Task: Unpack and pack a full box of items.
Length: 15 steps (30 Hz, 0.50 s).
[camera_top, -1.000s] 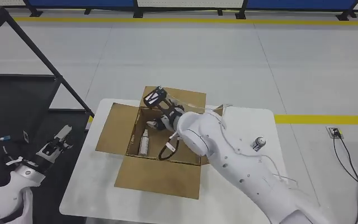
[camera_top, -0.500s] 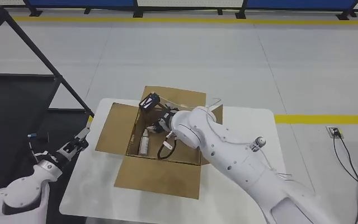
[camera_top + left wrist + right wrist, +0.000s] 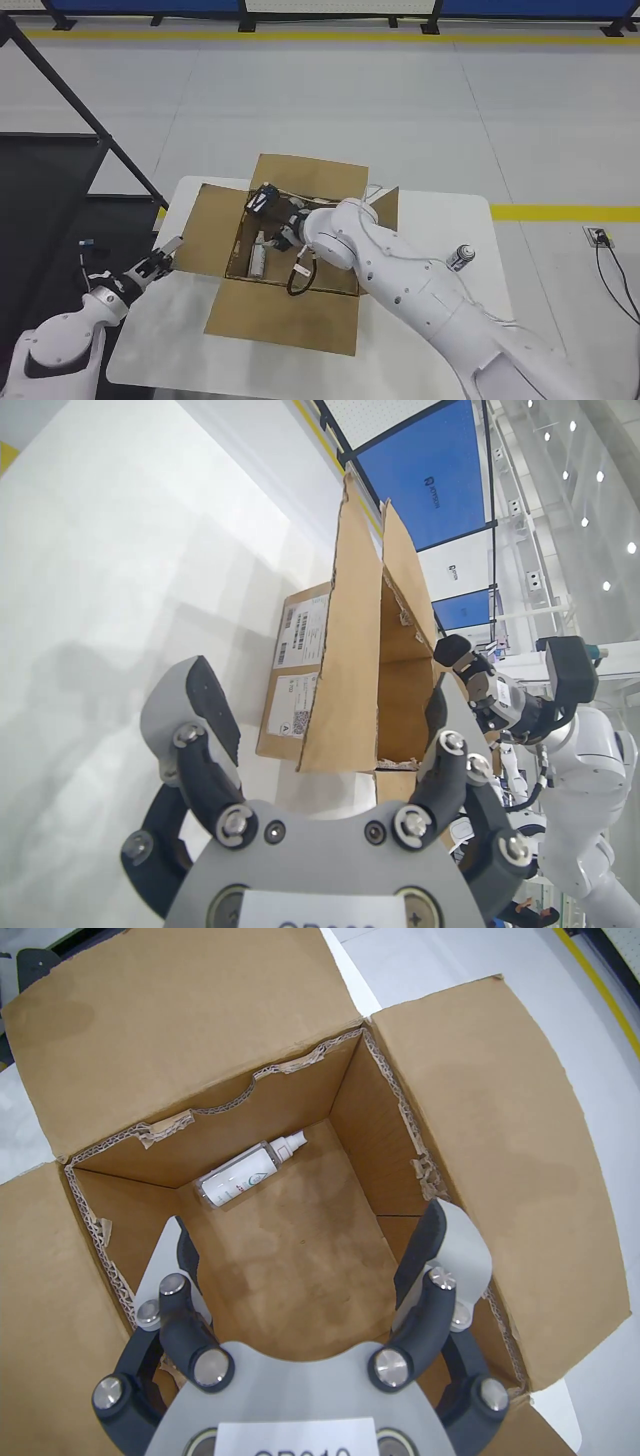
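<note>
Hovering over box (image 3: 500, 1128) — right pincer (image 3: 307, 1223) spread, empty | left pincer (image 3: 320, 685) beside flap (image 3: 208, 228) — spread, empty

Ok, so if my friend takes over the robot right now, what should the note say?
Grippers: left gripper open and empty, beside a flap of the box; right gripper open and empty, over the open box.
Things: the white spray bottle lies on the box floor against a wall; a small can is out on the table.
Done: the can looks unpacked.
Left: lift out the bottle, then pack everything back.
</note>
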Tool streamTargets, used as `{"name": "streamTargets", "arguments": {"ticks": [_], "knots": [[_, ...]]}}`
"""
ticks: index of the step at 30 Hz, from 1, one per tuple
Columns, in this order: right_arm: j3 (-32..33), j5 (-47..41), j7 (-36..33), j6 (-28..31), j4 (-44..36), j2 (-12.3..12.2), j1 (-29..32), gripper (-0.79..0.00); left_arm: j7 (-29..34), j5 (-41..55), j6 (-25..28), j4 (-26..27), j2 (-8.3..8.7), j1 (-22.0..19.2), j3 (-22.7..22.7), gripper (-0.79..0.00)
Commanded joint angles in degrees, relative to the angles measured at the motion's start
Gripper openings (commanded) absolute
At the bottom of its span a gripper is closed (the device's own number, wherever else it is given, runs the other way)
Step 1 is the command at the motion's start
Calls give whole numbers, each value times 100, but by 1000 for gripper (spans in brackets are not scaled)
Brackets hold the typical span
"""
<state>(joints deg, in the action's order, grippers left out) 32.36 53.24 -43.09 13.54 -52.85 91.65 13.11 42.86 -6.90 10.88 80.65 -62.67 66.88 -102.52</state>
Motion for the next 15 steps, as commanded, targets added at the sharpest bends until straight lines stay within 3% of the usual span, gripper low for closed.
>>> {"name": "streamTargets", "arguments": {"ticks": [1,3,4,15], "knots": [[-25,-82,-37,99,188,60,-47,0,-11,-15,15,-20,6,-16,60,-616],[-60,-144,-35,166,385,131,-99,0,-9,-16,31,-24,14,-21,95,-754],[-77,-167,-20,185,481,168,-128,0,6,-4,42,-17,19,-22,109,-785],[-188,-295,264,424,1306,513,-362,0,123,237,71,143,82,90,70,-785]]}}
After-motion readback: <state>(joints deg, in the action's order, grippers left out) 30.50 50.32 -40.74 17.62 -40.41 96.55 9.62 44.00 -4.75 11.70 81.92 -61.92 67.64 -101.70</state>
